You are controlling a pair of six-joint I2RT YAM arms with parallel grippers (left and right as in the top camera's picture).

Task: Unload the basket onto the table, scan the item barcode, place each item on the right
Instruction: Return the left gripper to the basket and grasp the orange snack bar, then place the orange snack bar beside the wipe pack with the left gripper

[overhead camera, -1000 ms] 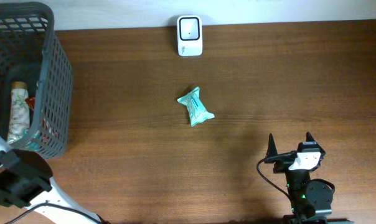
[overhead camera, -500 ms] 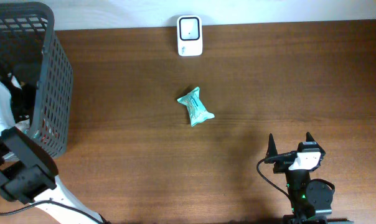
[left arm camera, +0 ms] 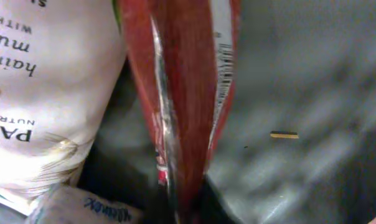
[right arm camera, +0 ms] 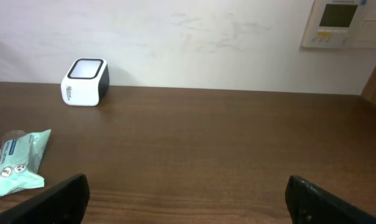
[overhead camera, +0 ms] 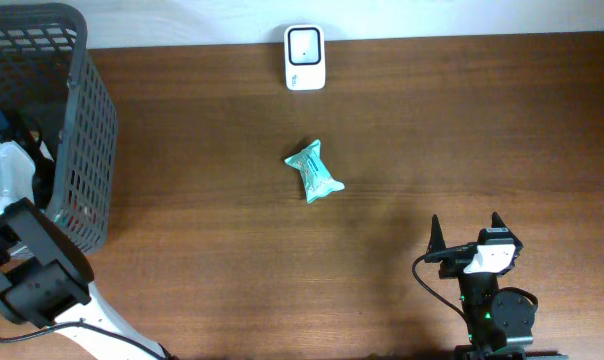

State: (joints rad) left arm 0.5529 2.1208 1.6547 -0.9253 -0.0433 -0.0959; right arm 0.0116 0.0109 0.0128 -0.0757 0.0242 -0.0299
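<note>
My left gripper [left arm camera: 178,208] is down inside the grey basket [overhead camera: 82,120], shut on the lower edge of a red packet [left arm camera: 188,93]. The packet stands on edge between the jaws, and a barcode [left arm camera: 224,68] shows on its right face. In the overhead view the left arm [overhead camera: 10,175] reaches into the basket and hides the packet. The white barcode scanner [overhead camera: 304,57] stands at the table's far edge. My right gripper [overhead camera: 467,235] rests open at the near right, nothing between its fingers.
A teal wipes packet [overhead camera: 313,171] lies mid-table, at the left in the right wrist view [right arm camera: 20,165]. A white pouch with printed text [left arm camera: 45,93] lies beside the red packet in the basket. The scanner [right arm camera: 84,82] sits against the back wall.
The left arm has moved up into the basket and its gripper has closed on the red packet. The right arm has not moved.
</note>
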